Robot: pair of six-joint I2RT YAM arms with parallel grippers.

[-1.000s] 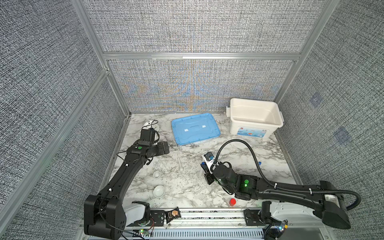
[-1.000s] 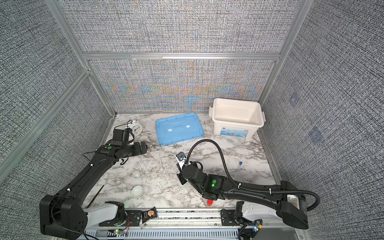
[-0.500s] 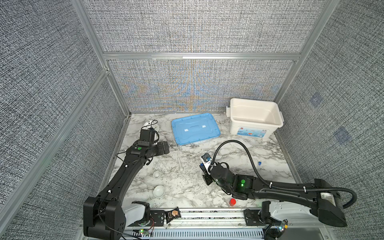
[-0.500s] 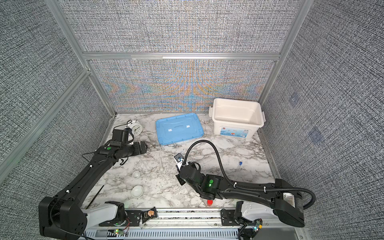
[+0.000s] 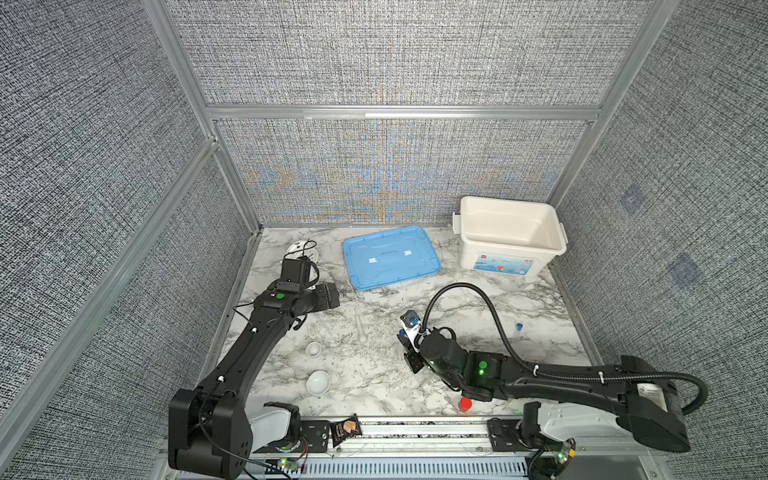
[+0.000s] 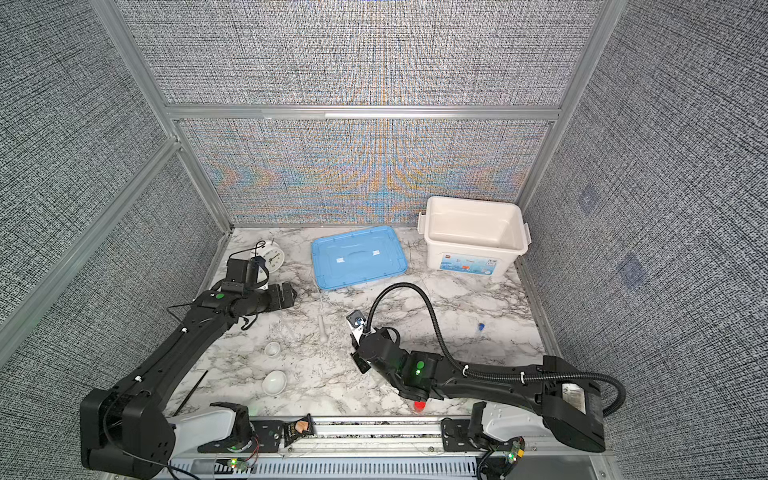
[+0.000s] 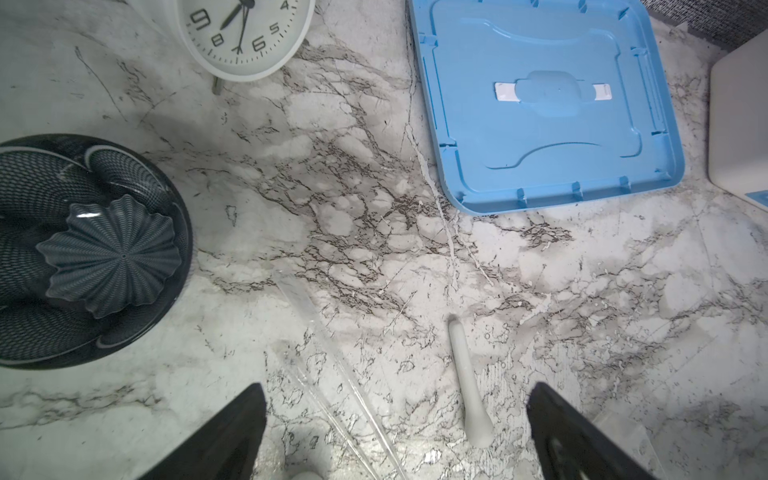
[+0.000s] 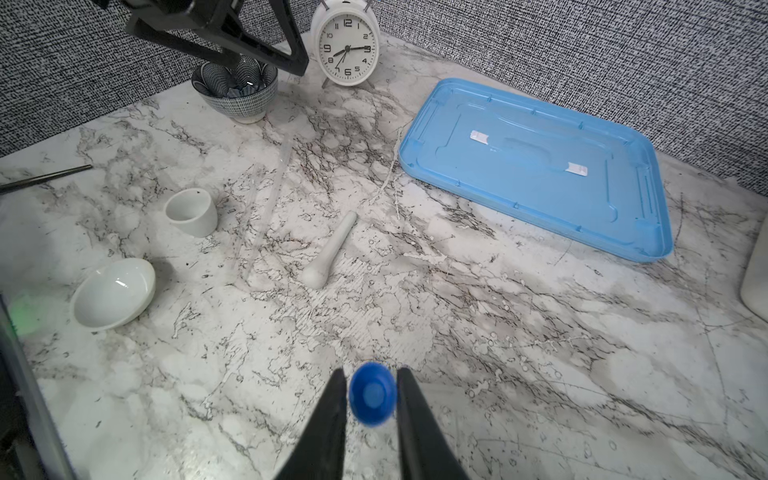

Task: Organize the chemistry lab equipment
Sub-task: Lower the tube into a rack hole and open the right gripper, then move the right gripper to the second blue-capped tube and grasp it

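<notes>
Two white dishes [image 5: 313, 349] [image 5: 318, 382] sit front left, also in the right wrist view [image 8: 192, 212] [image 8: 113, 293]. The white pestle [image 5: 360, 328] [image 8: 332, 249] lies mid-table beside two clear uncapped tubes [image 7: 328, 365] [image 8: 274, 195]. My left gripper [image 5: 332, 297] [image 7: 397, 386] hovers open above the tubes and pestle [image 7: 467, 382], holding nothing. My right gripper [image 5: 406, 349] [image 8: 371, 374] is well above bare marble right of the pestle. A blurred blue cap [image 8: 371, 392] lies between its fingers, with a thin gap on one side.
An open white bin [image 5: 503, 259] stands back right, its blue lid [image 5: 390, 257] beside it. The clock [image 6: 272, 257] and a patterned bowl [image 7: 91, 249] are back left. A blue-capped clear tube [image 5: 519, 327], a red cap [image 5: 465, 403], a black stick [image 6: 193, 392] and a snack packet [image 5: 345, 432] lie about.
My right arm has crept a little to the left and forward, and its jaws have widened slightly round the blue cap. The left arm has not moved.
</notes>
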